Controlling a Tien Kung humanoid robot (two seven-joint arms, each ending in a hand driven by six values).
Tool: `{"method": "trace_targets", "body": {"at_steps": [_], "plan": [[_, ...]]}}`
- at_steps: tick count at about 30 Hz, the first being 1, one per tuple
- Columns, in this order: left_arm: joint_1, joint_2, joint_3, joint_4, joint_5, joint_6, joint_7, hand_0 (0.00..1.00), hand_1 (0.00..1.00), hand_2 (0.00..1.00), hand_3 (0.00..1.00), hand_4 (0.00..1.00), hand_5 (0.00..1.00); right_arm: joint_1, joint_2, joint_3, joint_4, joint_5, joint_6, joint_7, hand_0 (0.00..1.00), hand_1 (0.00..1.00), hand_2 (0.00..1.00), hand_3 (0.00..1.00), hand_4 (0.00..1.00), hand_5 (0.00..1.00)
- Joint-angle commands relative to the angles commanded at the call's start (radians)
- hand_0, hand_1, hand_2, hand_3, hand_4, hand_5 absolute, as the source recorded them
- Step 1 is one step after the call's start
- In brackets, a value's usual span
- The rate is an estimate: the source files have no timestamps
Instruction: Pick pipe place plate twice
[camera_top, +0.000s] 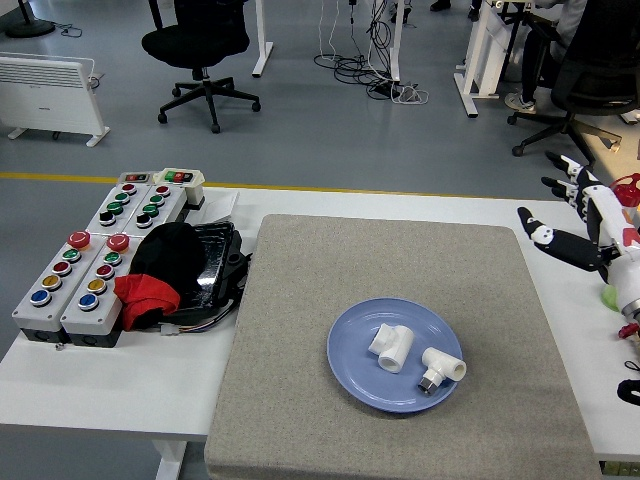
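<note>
1. Sat well left of the grey mat (380, 290): several grey button boxes (75, 285) with coloured buttons, side by side at the white table's (110, 385) left edge.
2. Lay between those boxes and the mat: a black tray (212, 262), with a black cloth (165, 250) and a red cloth (145, 297) heaped over its left part.
3. Rested on the mat, near its middle: a blue plate (350, 375).
4. Lay on the plate, left of centre: a white pipe fitting (391, 347).
5. Lay on the plate just right of that one, close but apparently not touching: a second white pipe fitting (441, 367) with a metal-looking end, though too small to be sure.
6. Hung above the mat's far right corner, well apart from the plate: the right hand (575, 215), fingers spread and holding nothing.
7. Showed partly behind that hand, off the mat's right side: a clear bottle with a red cap (627, 187) and something green (610, 296), mostly hidden.
</note>
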Motion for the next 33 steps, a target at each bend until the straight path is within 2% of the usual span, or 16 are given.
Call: {"method": "trace_targets", "body": {"at_steps": [2, 13, 20, 33], "plan": [[0.0, 0.0, -0.002, 0.0, 0.003, 0.0, 0.0, 0.721, 0.76, 0.723, 0.676, 0.415, 0.998, -0.022, 0.0, 0.033, -0.002, 0.085, 0.003, -0.009, 0.845, 0.813, 0.906, 0.884, 0.588, 0.525], [0.003, -0.001, -0.009, 0.0, 0.016, -0.001, 0.003, 0.721, 0.76, 0.724, 0.676, 0.415, 0.998, -0.099, -0.002, 0.116, 0.0, 0.53, -0.013, -0.069, 0.821, 0.79, 0.865, 0.853, 0.575, 0.553], [0.007, -0.001, -0.012, 0.0, 0.022, -0.001, 0.004, 0.72, 0.76, 0.723, 0.675, 0.415, 0.998, -0.122, -0.002, 0.131, 0.0, 0.545, -0.025, -0.085, 0.804, 0.775, 0.851, 0.846, 0.556, 0.572], [0.013, -0.002, -0.016, 0.0, 0.029, -0.002, 0.005, 0.72, 0.76, 0.724, 0.675, 0.415, 0.998, -0.133, -0.005, 0.134, 0.001, 0.545, -0.02, -0.1, 0.802, 0.772, 0.85, 0.839, 0.55, 0.58]]}}
